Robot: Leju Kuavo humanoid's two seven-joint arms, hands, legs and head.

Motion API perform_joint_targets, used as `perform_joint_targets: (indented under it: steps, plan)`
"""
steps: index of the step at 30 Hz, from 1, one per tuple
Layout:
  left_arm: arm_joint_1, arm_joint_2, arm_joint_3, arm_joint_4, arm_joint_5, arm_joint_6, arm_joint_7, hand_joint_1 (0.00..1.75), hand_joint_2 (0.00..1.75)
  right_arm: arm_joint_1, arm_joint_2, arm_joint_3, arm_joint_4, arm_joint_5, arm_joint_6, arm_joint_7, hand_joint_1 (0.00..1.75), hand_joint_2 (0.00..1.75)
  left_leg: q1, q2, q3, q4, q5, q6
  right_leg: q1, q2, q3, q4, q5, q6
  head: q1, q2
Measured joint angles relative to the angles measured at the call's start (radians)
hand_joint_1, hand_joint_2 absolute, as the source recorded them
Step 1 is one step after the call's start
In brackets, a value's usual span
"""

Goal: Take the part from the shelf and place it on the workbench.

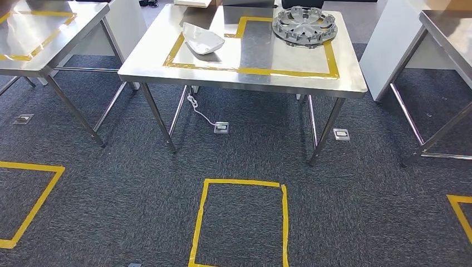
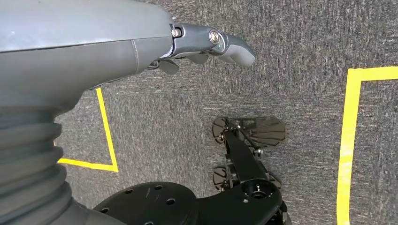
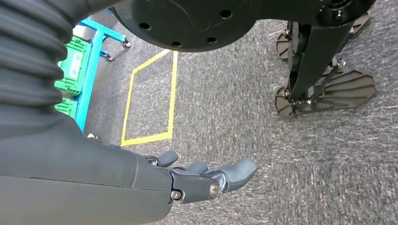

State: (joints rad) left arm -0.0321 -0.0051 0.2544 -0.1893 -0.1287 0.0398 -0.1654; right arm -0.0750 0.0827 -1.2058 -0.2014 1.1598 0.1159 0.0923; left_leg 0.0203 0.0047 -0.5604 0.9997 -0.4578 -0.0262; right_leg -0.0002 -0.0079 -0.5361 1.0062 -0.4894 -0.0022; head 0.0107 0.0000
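Nearest in, both arms hang at the robot's sides over grey carpet. The left robot hand [image 2: 206, 44] holds nothing, fingers extended toward the floor, thumb apart from them. The right robot hand [image 3: 206, 176] is the same: empty, fingers spread loosely, pointing down.

Ahead on the carpet lies a yellow tape rectangle [image 1: 240, 222], and beyond that rectangle stands the steel worktop [image 1: 167, 69], edged with its own yellow tape outline. Two parts already rest on it: a pale curved shell [image 1: 202, 39] at the left of the outline, and a silver wheel cover [image 1: 304, 25] at the far right corner, well apart from the shell.

A blue frame carrying green bins [image 3: 75, 65] stands behind the robot; I judge that to be the shelf, though which part to take cannot be told.
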Motion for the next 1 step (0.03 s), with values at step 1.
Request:
perform_joint_targets:
  steps: [1]
  plan:
    - [0.000,0.000,0.001,0.000,0.001,0.000,0.001,0.00,1.75,0.000,0.000,0.001,0.000,-0.001,0.000,0.000,0.00,1.75,0.000,0.000,0.000,0.000,0.000,0.000,0.000,0.000,0.000,0.000,0.000,0.000,0.000,0.000]
